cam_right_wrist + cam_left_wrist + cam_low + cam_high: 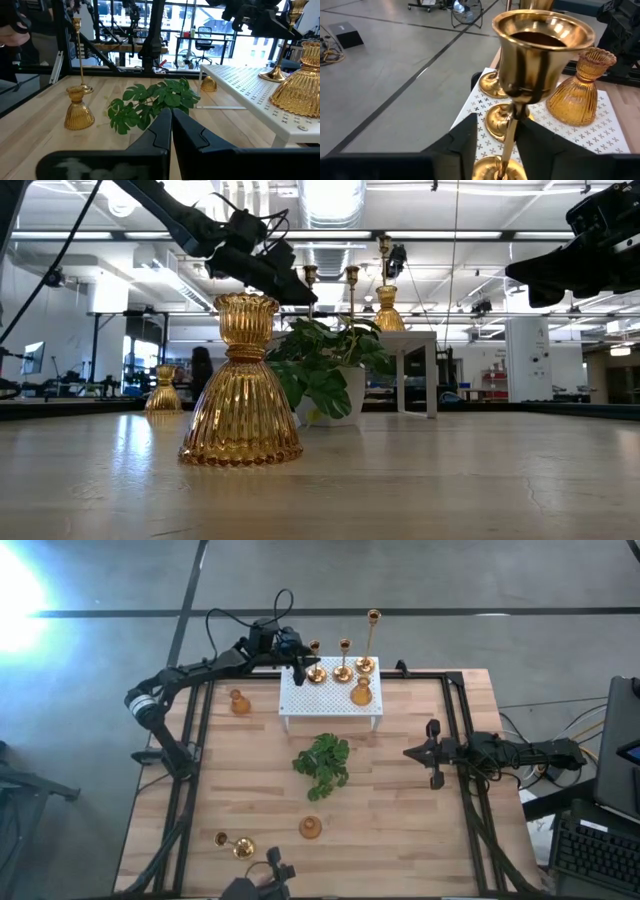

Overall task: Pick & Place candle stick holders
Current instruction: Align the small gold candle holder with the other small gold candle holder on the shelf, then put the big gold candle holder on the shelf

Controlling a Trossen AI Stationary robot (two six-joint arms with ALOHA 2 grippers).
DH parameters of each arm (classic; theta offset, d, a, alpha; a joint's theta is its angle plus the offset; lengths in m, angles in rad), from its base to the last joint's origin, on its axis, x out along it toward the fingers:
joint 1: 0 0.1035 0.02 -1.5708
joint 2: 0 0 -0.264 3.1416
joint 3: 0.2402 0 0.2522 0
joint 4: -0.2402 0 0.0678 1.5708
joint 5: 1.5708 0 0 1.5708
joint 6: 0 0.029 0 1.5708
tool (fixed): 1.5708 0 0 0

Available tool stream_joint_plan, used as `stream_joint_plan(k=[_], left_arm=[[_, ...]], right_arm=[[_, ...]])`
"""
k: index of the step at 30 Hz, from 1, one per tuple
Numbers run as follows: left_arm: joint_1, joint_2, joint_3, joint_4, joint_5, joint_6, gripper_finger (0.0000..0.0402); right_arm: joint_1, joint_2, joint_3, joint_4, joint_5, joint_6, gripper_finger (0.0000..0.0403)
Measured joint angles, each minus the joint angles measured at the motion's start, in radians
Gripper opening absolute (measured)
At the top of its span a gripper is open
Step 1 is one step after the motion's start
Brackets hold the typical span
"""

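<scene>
Brass and amber glass holders are spread over the table and the white perforated stand [330, 697].

High view: the left gripper [300, 662] is seen at the stand's back-left corner, on the short-stem holder [315, 667]. Two more stems stand in the same row, a mid one [343, 664] and the tall one [369, 643], w/ a squat amber holder [361, 692] in front of them. A second squat holder [239, 701] sits on the table left of the stand, a third [310, 828] near the front edge past the plant [322, 765], and a stem holder [234, 844] stands toward the front-left. The right gripper [432, 753] is parked over the table's right side, well apart from all holders.

Low view: the front squat holder fills the foreground, upright; the plant and stand are seen behind it.

Left wrist view: the fingers [465, 140] are set either side of the thin stem, approx touching it below the cup; the jaws are judged to be opening around the stem. If it is being placed, the base should be kept flat on the stand and the neighbouring base not nudged; release should be straight, w/o twist.

Right wrist view: the right jaws are pressed together, nothing held.
</scene>
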Motion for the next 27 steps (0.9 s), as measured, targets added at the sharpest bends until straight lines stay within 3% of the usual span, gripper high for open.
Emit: stream_joint_plan(k=[6, 27], left_arm=[[0.000, 0.000, 0.000, -0.001, -0.001, 0.000, 0.0168], [0.000, -0.029, 0.000, -0.122, -0.082, 0.026, 0.0179]], right_arm=[[0.000, 0.000, 0.000, 0.000, 0.000, 0.000, 0.0009], [0.000, 0.000, 0.000, 0.000, 0.000, 0.000, 0.0009]])
